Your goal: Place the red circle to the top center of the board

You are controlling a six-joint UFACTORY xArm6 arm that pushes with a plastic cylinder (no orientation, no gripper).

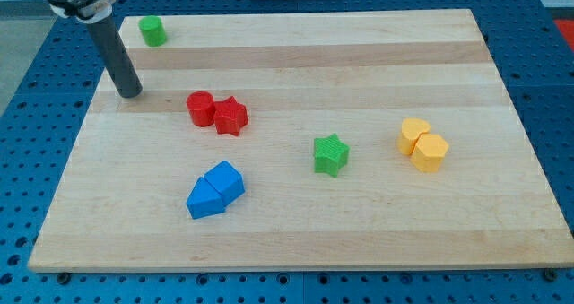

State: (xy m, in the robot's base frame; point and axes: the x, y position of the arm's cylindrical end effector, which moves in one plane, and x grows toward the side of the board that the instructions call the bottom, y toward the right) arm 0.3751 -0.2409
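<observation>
The red circle (199, 108) sits on the wooden board (359, 53) at the view's left of centre, touching a red star (230, 117) on its right. My tip (130, 93) rests on the board to the left of the red circle and slightly above it, about a block's width or two away, not touching it. The rod rises up and to the left out of the view.
A green block (152, 30) sits near the top left corner. Two blue blocks (215, 189) touch each other at the lower left. A green star (330, 154) is near the centre. Two yellow blocks (422, 144) touch at the right.
</observation>
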